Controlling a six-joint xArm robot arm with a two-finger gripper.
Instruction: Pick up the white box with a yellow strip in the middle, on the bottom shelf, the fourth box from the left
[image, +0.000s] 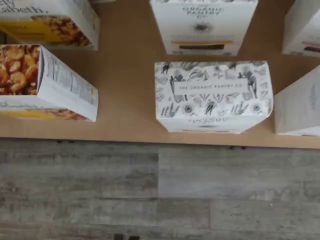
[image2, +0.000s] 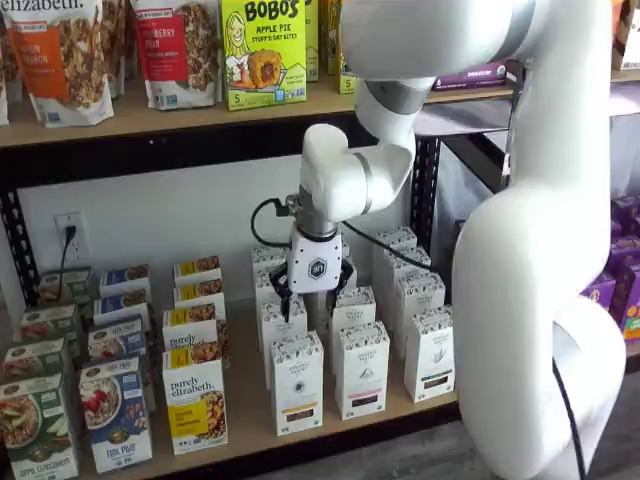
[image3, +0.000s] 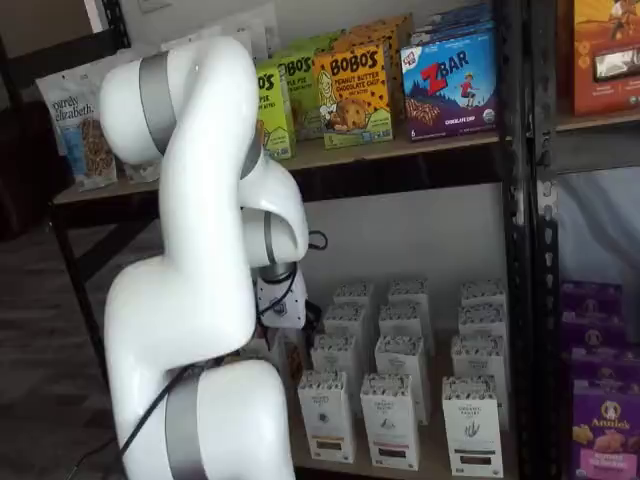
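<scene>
The white box stands at the front edge of the bottom shelf, seen from above with its black-speckled top; its front strip hardly shows. An alike carton behind it shows a yellow-orange strip. In a shelf view the white box heads its column, right of the purely elizabeth boxes. My gripper hangs above that column, over the cartons behind the front one, fingers apart with a plain gap and empty. In a shelf view only its white body shows past the arm.
Purely elizabeth granola boxes stand close beside the white box, alike white cartons on its other side. More white cartons fill the neighbouring columns. Cereal boxes stand at the shelf's left. The upper shelf is behind the arm.
</scene>
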